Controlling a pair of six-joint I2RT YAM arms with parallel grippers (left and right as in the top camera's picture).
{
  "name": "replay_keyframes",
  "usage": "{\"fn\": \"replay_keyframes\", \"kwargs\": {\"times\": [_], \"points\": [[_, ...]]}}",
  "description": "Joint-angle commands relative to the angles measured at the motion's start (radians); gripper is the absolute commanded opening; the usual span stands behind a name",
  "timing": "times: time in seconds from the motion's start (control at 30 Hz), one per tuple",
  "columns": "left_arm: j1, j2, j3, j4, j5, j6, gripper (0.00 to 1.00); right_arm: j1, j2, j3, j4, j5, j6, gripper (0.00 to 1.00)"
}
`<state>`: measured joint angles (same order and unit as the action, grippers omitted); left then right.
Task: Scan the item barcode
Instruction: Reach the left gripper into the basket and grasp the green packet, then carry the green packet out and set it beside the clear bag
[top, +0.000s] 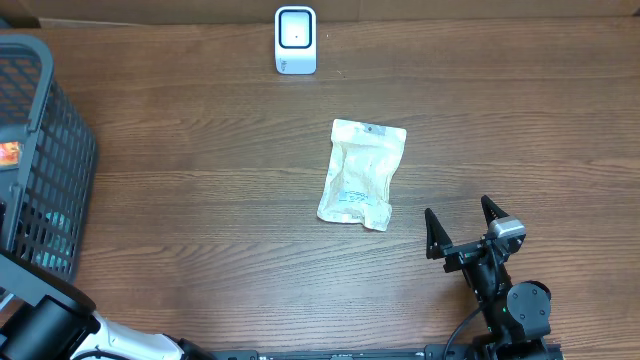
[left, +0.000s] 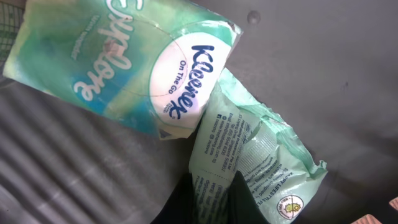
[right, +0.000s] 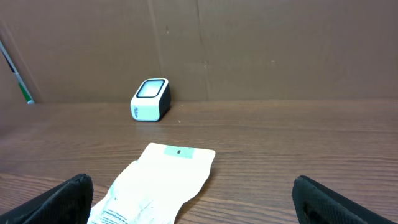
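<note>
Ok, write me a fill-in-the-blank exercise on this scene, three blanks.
1. The white pouch lies on the table between the right gripper and the white ____.
2. The right gripper's jaws stand ____.
3. The left gripper is shut on the green packet, beside a pack branded ____.
Missing words: scanner; open; Kleenex.
</note>
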<state>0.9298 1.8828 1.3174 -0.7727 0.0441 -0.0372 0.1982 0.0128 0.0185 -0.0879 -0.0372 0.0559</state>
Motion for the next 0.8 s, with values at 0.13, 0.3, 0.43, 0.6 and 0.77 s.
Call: {"fn": "replay_keyframes", "kwargs": {"times": [0.13,0.3,0.43,0.6,0.77], "points": [[-0.002,0.026,0.169,-0.186,0.019,0.007,0.04,0.003,-0.01,-0.01,0.006,-0.001,-0.001,1.0],[-0.008,0.026,0.482,-0.363,0.1,-0.002,0.04,0.003,-0.01,-0.01,0.006,-0.001,-0.001,1.0],[-0.027,0.025,0.759,-0.493,0.124,-0.016,0.04,0.003,-0.01,-0.01,0.006,-0.001,-0.001,1.0],[-0.064,0.012,1.049,-0.614,0.2,-0.031,0.04,0.003,-0.01,-0.01,0.006,-0.001,-0.001,1.0],[-0.138,-0.034,1.231,-0.686,0.224,-0.031,0.04,0.003,-0.01,-0.01,0.006,-0.001,-0.001,1.0]]}}
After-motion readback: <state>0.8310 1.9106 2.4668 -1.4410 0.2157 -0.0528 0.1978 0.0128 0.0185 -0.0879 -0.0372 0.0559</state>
